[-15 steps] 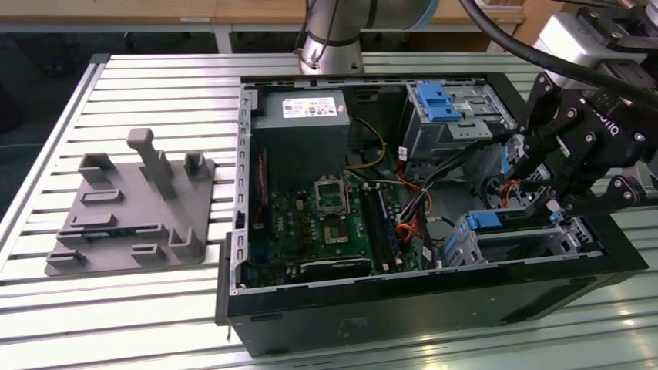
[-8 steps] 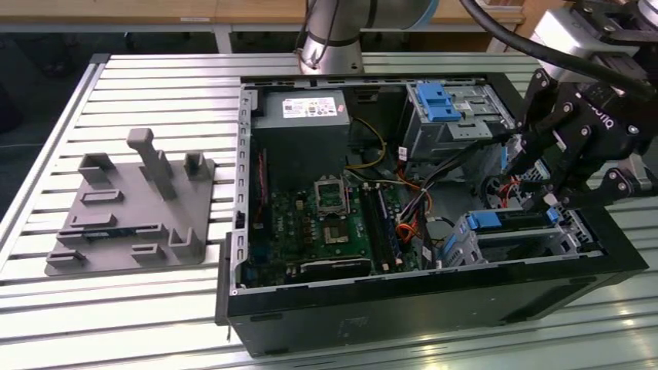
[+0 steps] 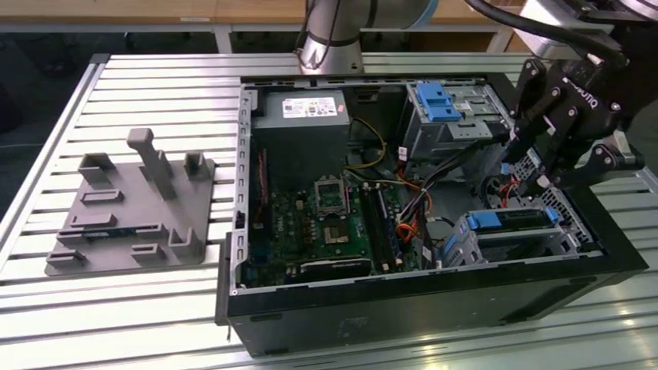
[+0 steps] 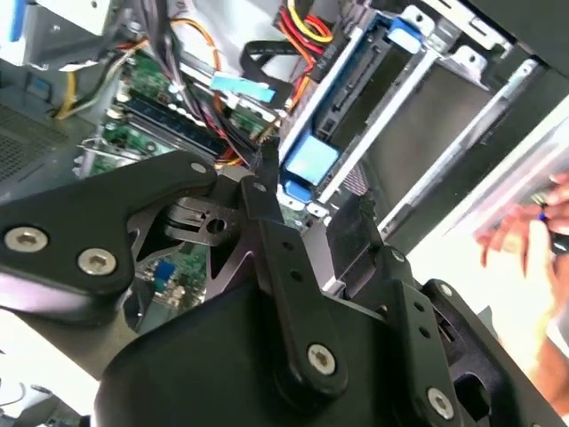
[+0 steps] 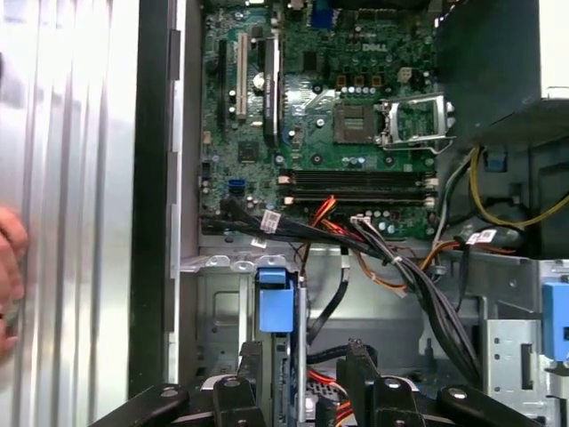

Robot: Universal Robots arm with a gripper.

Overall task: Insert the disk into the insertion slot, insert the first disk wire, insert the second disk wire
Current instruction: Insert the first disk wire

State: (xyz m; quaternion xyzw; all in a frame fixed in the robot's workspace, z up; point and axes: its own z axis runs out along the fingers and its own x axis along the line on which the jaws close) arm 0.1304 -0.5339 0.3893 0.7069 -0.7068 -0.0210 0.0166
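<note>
The disk (image 3: 519, 219) is sitting inside the insertion slot (image 3: 514, 247), its blue carrier rail showing at both ends; slot and disk are lying near the motherboard (image 3: 319, 208), on the exterior view's right of it, with a tangle of cables between. In the first wrist view the disk is showing edge-on, its blue tab rising past the cage's rim. I am holding my gripper (image 5: 307, 366) over that end of the disk, well away from the motherboard's edge and higher than it; my two black fingers (image 5: 360, 369) are standing apart with a clear gap between them, and they are gripping nothing. Red and orange wires (image 5: 331, 396) are running below the gap; whether any of them is plugged into the disk I cannot tell. A thick bundle of black cables (image 5: 418, 285) is crossing from the motherboard's edge toward the slot's side. A taller grey bay with a blue latch (image 3: 437, 100) is standing beside the motherboard's far corner; a power supply box (image 3: 300, 127) is sitting at one short end of the motherboard. All of this is lying inside an open black computer case (image 3: 411, 301) on a slatted metal table (image 3: 154, 77). A grey fixture plate (image 3: 134, 208) is resting well apart from the motherboard, outside the case, on the exterior view's left; a person's hand (image 5: 7, 267) is showing over the table, also outside the case.
</note>
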